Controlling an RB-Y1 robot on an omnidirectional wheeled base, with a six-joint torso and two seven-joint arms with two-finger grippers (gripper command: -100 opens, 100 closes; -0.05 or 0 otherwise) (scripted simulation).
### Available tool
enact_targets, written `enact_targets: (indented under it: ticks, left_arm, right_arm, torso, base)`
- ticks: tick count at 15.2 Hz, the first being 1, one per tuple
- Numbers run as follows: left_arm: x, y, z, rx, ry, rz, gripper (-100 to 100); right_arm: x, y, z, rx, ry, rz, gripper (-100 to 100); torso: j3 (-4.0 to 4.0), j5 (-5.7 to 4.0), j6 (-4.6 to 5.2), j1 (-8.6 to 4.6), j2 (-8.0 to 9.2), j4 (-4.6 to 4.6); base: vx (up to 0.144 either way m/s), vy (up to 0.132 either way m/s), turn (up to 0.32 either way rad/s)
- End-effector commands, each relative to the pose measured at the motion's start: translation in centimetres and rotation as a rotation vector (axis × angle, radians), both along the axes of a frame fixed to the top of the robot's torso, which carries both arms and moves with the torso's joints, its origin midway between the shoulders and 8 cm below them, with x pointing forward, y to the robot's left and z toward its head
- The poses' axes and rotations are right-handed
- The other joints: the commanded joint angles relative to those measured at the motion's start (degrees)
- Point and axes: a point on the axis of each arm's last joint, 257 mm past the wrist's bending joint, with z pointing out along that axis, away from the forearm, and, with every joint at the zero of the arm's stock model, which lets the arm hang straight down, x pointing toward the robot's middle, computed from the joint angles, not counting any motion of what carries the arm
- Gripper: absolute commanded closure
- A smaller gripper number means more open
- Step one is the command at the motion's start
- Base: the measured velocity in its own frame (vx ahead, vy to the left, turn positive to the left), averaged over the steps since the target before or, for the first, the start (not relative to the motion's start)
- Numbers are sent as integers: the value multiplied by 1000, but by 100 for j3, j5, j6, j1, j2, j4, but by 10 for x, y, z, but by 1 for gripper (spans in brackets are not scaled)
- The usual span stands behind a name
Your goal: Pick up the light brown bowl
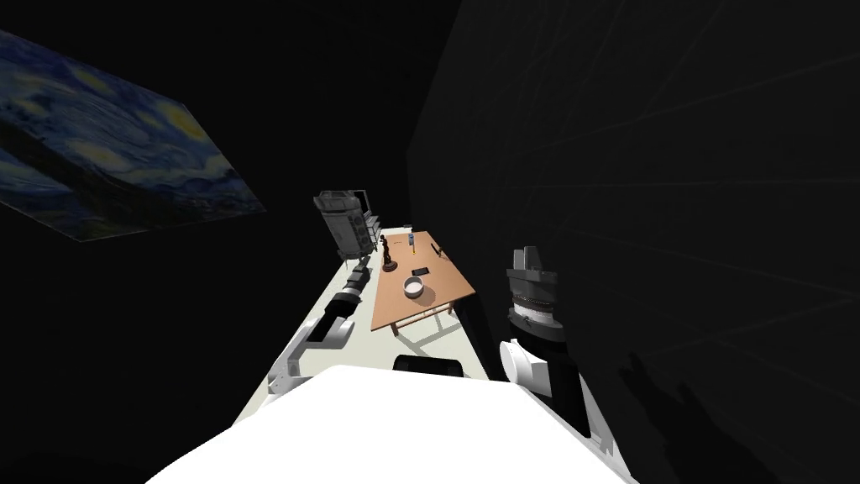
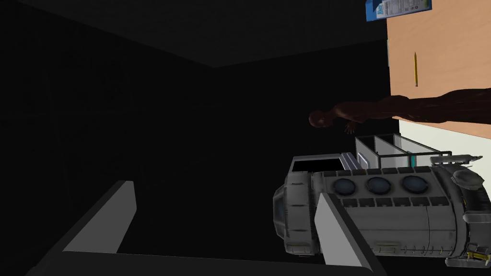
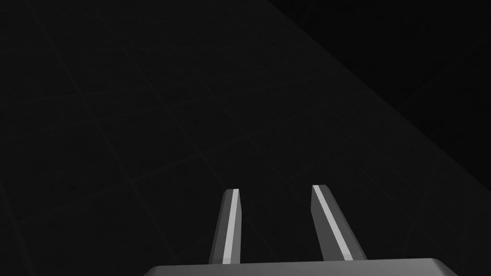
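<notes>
**Operator:** Head view; where is the target?

**Technician:** The pale round bowl [image 1: 414,287] sits on the near half of the light brown wooden table [image 1: 441,290], well ahead of the robot and well apart from both arms; a dark brown human-shaped figurine [image 1: 388,252] stands beyond it. The step in hand is judged to be the approach; bring the base closer and square to the table's near end before any reach.

**Operator:** Left wrist view?

**Technician:** The left gripper [image 2: 220,225] has its fingers spread wide and holds nothing; it looks past a grey cylindrical machine with round windows [image 2: 383,215] toward the table. Keep this arm clear of the machine and the figurine; descend on the bowl's rim from above, one finger inside, one outside. A blue and white carton [image 2: 398,8] near a yellow pencil [image 2: 415,69] carries print; it is too small to read.

**Operator:** Right wrist view?

**Technician:** The right gripper [image 3: 278,211] has its fingers parted, less widely, with nothing between them; that arm is raised at the robot's right; no writing.
</notes>
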Motion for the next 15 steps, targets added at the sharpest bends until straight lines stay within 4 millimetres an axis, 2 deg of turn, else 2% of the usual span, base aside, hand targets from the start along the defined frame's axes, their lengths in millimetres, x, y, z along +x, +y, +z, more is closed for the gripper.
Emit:
enact_targets:
  ticks: [1, 2, 4, 5, 7, 8, 10, 11, 13, 14, 15]
  left_arm:
    - [4, 8, -10, -4, 34, 15, -100]
    - [10, 21, -23, -10, 77, 39, -100]
    - [10, 23, -28, -13, 97, 47, -100]
    - [15, 37, -40, -22, 136, 72, -100]
    - [15, 39, -47, -25, 161, 81, -100]
    - [18, 53, -59, -37, 199, 108, -100]
    - [18, 55, -66, -40, 225, 119, -100]
    - [20, 69, -77, -54, 260, 145, -100]
    - [19, 72, -85, -59, 291, 158, -100]
    - [21, 84, -94, -75, 318, 183, -100]
    - [20, 86, -99, -78, 337, 191, -100]
  right_arm:
    - [0, 0, 0, 0, 0, 0, 0]
    - [0, 0, 0, 0, 0, 0, 0]
    - [0, 0, 0, 0, 0, 0, 0]
    - [0, 0, 0, 0, 0, 0, 0]
    - [0, 0, 0, 0, 0, 0, 0]
    - [0, 0, 0, 0, 0, 0, 0]
    - [0, 0, 0, 0, 0, 0, 0]
    - [0, 0, 0, 0, 0, 0, 0]
    - [0, 0, 0, 0, 0, 0, 0]
    - [0, 0, 0, 0, 0, 0, 0]
    - [0, 0, 0, 0, 0, 0, 0]
  torso:
    - [0, 0, 0, 0, 0, 0]
    - [0, 0, -2, 1, 0, 0]
    - [-1, 0, 0, 1, -1, 0]
    - [0, 0, -2, 1, 0, 0]
    - [0, 0, 1, 0, -1, 0]
    - [0, 0, -2, 2, 0, 0]
    - [-1, 0, 0, 0, -1, 0]
    - [0, 0, -2, 1, 0, 0]
    - [-1, 0, 1, 0, -2, 0]
    - [-1, 0, -2, 0, -1, 0]
    - [-1, 0, 1, 0, -2, 0]
  base:
    - [4, -1, -55]
    - [5, -5, -165]
    - [5, -2, -126]
    - [7, -7, -172]
    - [6, -4, -147]
    - [7, -5, -168]
    - [7, -2, -126]
    - [7, -7, -160]
    - [8, -4, -152]
    - [9, -6, -159]
    - [10, -6, -196]
